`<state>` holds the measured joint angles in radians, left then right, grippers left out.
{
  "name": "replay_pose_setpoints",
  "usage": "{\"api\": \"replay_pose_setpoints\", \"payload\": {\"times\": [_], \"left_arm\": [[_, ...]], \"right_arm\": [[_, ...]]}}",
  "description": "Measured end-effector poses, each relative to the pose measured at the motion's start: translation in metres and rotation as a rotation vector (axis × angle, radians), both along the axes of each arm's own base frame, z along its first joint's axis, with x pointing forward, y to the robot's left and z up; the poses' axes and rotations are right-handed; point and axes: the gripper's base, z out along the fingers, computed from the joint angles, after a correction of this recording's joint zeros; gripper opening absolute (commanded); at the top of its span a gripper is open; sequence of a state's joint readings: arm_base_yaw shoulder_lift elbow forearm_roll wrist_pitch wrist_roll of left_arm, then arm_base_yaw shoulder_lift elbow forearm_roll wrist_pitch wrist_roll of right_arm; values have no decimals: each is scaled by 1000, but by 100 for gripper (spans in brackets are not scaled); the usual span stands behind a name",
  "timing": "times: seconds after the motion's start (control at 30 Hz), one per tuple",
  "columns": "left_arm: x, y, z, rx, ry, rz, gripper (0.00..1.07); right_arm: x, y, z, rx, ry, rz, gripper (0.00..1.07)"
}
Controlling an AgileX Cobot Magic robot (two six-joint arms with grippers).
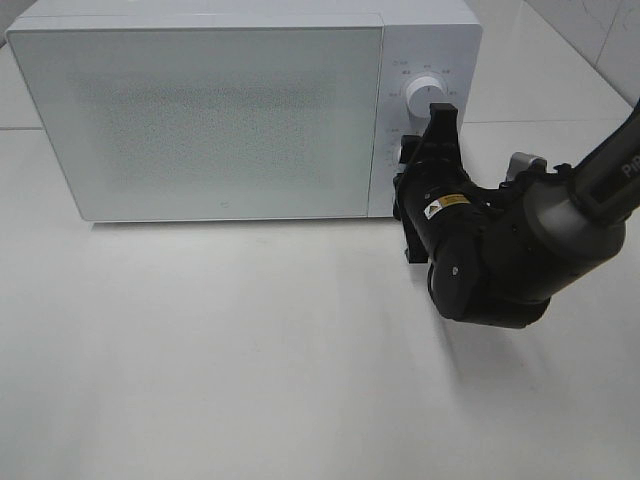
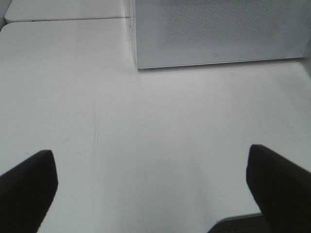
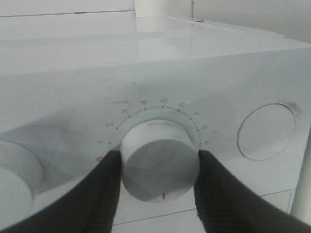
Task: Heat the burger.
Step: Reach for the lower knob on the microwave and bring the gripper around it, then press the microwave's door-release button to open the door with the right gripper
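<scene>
Starting out left of the microwave [image 1: 210,120]: the left gripper [image 2: 150,158] hangs over the bare table [image 1: 250,380] to the left of the microwave's left corner. Its two blunt, matte black fingers [image 2: 29,187] are spread as wide as they go, with nothing between them but smooth, pale tabletop with a few faint hairline scratches.

Now the microwave itself, a white, boxy, square-edged shell with a glossy top. The door [image 1: 200,125] is shut. It's one big flat rectangular panel, pale and frosted, with a fine dotted mesh showing dimly through it. Nothing behind it can be made out, so the burger shows in no view and I cannot tell where it is.

On to the microwave's right-hand control strip. There's an upper dial [image 1: 422,92], a plain white round knob ringed by tiny grey markings. Just below it, the black, chunky right arm [image 1: 500,265] has its wrist up against the panel.

From the right wrist camera, the right gripper [image 3: 158,156] is closed partway onto the timer dial [image 3: 160,177]. One dark rubbery finger [image 3: 104,194] presses each side of the short, smooth white cylinder. The dial's face carries a small red tick at its edge, and an arc of printed dots and numerals curves around it. Beside it on the panel sits a flat round button [image 3: 266,131], flush in its circular seam.
</scene>
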<state>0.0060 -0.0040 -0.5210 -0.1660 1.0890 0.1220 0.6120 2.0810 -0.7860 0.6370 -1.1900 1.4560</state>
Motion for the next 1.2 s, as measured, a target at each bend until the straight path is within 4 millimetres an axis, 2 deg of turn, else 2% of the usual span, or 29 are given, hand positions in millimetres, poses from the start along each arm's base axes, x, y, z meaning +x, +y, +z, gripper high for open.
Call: {"api": "replay_pose_setpoints", "payload": {"times": [0.07, 0.1, 0.17, 0.23, 0.37, 0.77, 0.83, 1.03, 1.13, 1.2], "left_arm": [[0, 0, 0, 0, 0, 0, 98], [0, 0, 0, 0, 0, 0, 98], [0, 0, 0, 0, 0, 0, 98], [0, 0, 0, 0, 0, 0, 98], [0, 0, 0, 0, 0, 0, 98], [0, 0, 0, 0, 0, 0, 98], [0, 0, 0, 0, 0, 0, 98], [0, 0, 0, 0, 0, 0, 98], [0, 0, 0, 0, 0, 0, 98], [0, 0, 0, 0, 0, 0, 98]], "right_arm": [[0, 0, 0, -9, 0, 2, 52], [0, 3, 0, -34, -1, 26, 59], [0, 5, 1, -46, -5, 44, 62], [0, 11, 3, -94, -22, 89, 70], [0, 12, 3, -111, -23, 95, 73], [-6, 7, 7, -159, -4, 108, 74], [-15, -3, 8, -185, 23, 98, 74], [-33, -11, 4, -291, 129, 164, 74], [-36, -12, 5, -317, 139, 182, 74], [-45, -14, 10, -427, 164, 264, 74]]}}
